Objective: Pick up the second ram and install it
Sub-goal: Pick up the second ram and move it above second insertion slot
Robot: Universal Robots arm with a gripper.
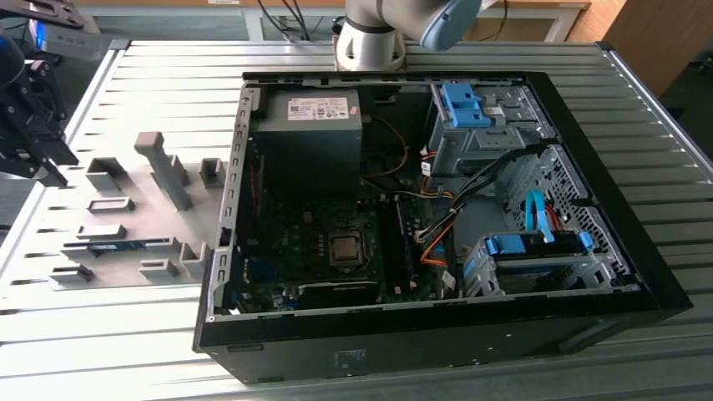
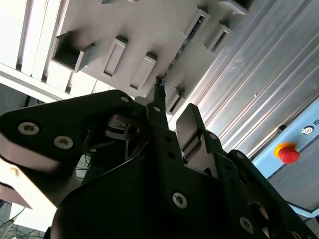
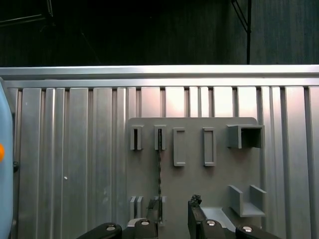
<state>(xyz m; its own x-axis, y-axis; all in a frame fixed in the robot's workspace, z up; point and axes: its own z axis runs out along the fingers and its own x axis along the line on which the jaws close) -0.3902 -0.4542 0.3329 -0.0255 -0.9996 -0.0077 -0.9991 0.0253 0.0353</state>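
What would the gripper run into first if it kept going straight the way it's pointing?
Probably the second ram, on edge in the grey fixture plate: in both wrist views it lines up with one finger of the open gripper. Depth is unclear, so the plate beside it could come first.

Pincer — two dark fingers parted — aimed straight down.
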